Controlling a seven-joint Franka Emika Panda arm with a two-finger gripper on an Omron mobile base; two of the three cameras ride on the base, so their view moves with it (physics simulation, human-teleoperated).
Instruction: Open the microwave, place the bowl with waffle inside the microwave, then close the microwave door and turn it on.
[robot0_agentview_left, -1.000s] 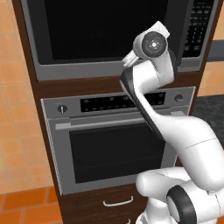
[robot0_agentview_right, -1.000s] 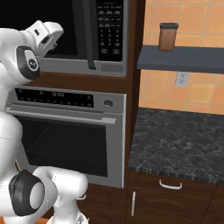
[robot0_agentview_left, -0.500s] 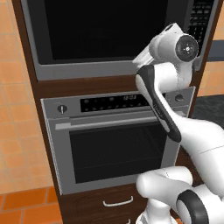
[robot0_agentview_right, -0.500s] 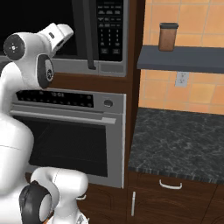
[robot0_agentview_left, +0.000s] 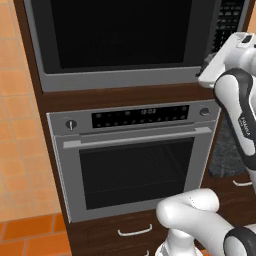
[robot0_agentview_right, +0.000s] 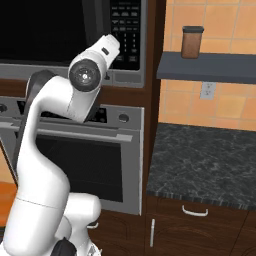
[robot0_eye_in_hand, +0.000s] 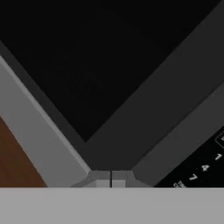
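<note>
Closed two-finger gripper (robot0_eye_in_hand: 111, 180) nears the handle edge of the wide black glass microwave door (robot0_eye_in_hand: 94, 65).
Judgement: move past the dark vertical strip to the black keypad at 4 o'clock, then press a button.

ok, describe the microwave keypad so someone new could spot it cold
Start at the dark wood cabinet column holding two stacked appliances; the upper one is the microwave. Its keypad is the narrow black strip of small white buttons right of the door. The oven below instead has round knobs and a horizontal bar handle.
</note>
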